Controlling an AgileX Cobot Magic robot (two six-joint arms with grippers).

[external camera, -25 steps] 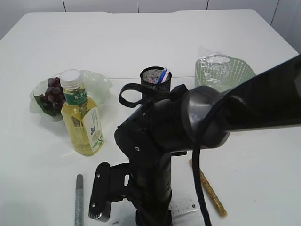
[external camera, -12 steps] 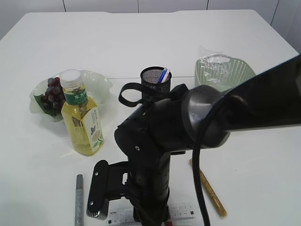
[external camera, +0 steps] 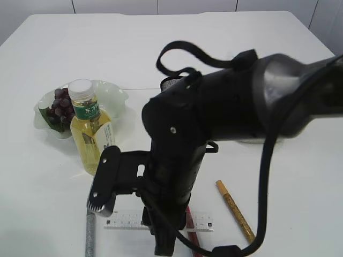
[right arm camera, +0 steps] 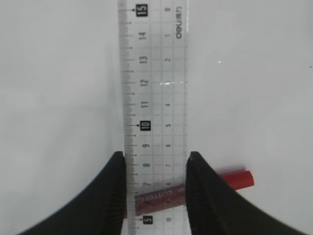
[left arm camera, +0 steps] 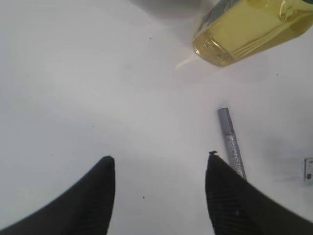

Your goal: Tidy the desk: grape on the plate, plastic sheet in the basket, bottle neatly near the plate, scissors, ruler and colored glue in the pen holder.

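Observation:
My right gripper is shut on the clear ruler, its jaws pressed against both long edges near the middle. In the exterior view the ruler lies level under the right arm, low at the front. A red glue pen lies beneath it. My left gripper is open and empty above bare table, with the silver glue pen just to its right. The bottle stands upright by the plate, which holds the grapes. The scissors are not in view.
A gold glue pen lies at the front right and the silver glue pen at the front left. The right arm hides most of the mesh pen holder and the whole basket. The bottle's base shows ahead of the left gripper.
The right arm has risen and swung left with the ruler, which has come higher into the exterior view. The arm now covers the pen holder and the basket.

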